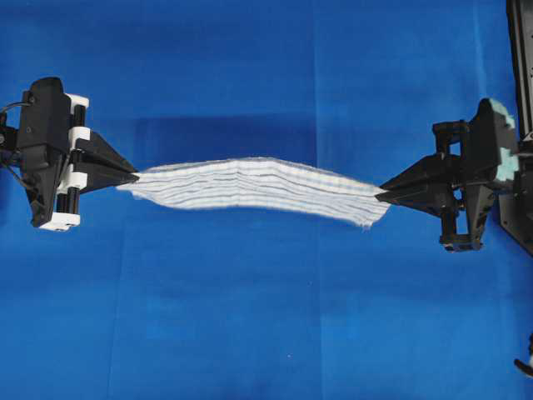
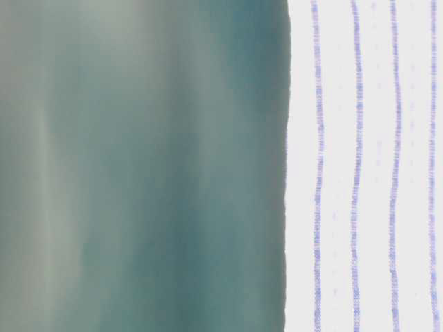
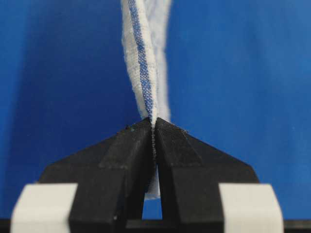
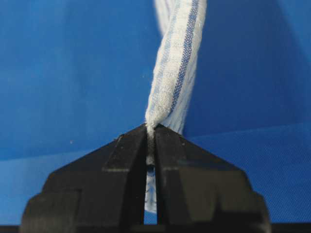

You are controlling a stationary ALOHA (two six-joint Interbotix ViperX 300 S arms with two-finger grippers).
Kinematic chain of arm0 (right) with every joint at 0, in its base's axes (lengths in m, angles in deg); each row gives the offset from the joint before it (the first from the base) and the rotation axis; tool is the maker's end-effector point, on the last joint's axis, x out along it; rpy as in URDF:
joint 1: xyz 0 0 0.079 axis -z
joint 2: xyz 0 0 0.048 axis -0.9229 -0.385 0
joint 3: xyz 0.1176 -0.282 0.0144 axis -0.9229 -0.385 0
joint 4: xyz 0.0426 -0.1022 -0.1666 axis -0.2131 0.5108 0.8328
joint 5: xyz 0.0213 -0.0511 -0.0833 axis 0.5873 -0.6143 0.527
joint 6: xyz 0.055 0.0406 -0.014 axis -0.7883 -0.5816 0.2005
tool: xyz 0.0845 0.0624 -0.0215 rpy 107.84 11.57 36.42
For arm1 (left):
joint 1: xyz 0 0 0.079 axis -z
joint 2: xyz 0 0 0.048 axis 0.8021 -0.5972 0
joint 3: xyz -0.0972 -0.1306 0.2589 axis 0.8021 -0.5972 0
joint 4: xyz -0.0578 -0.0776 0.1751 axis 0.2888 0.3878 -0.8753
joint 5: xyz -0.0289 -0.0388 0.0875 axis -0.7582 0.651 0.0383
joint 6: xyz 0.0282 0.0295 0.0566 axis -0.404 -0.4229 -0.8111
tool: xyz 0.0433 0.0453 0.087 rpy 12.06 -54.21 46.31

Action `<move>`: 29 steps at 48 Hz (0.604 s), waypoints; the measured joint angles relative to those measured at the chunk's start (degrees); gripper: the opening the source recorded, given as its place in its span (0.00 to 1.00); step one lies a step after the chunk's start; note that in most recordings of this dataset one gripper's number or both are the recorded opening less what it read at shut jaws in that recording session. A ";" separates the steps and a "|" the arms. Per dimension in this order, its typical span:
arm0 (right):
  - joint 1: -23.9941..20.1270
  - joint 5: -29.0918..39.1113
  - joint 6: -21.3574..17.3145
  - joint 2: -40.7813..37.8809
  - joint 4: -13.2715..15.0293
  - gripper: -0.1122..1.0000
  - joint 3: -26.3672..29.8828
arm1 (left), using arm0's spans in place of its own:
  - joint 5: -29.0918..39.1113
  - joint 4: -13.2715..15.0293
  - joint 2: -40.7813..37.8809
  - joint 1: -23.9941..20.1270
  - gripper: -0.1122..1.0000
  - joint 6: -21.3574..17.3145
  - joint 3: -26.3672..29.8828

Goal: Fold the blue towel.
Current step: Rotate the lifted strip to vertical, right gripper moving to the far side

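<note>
The blue towel [image 1: 258,187], white cloth with thin blue stripes, hangs stretched between both grippers above the blue table covering [image 1: 266,333]. It casts a shadow behind it. My left gripper [image 1: 133,177] is shut on its left end, seen edge-on in the left wrist view [image 3: 153,125] with the towel [image 3: 141,58] running away from the jaws. My right gripper [image 1: 381,197] is shut on its right end; in the right wrist view [image 4: 150,130] the towel [image 4: 175,77] is bunched at the tips. In the table-level view the towel [image 2: 367,166] hangs close to the lens and fills the right side.
A black arm base and frame [image 1: 520,100] stands at the right edge of the overhead view. Another dark part [image 1: 525,362] shows at the lower right corner. The left of the table-level view is a blurred grey-green background [image 2: 138,166].
</note>
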 measured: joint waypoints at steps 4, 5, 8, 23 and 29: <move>0.62 0.18 0.18 -0.26 0.00 0.07 0.09 | -0.70 0.00 -0.62 0.62 0.13 0.97 0.09; 0.79 0.26 0.18 -0.44 0.00 0.07 0.09 | -1.05 0.00 -0.88 0.79 0.13 1.23 0.09; 1.58 0.26 0.26 -0.70 0.00 0.07 0.35 | -2.55 0.00 -1.93 1.32 0.13 2.99 0.62; 8.44 0.62 4.13 -3.69 0.44 0.07 5.80 | -10.20 0.00 -10.72 5.45 0.13 12.04 7.29; 12.13 0.70 6.15 -5.80 0.44 0.07 8.00 | -11.69 0.09 -15.29 8.00 0.13 12.13 11.95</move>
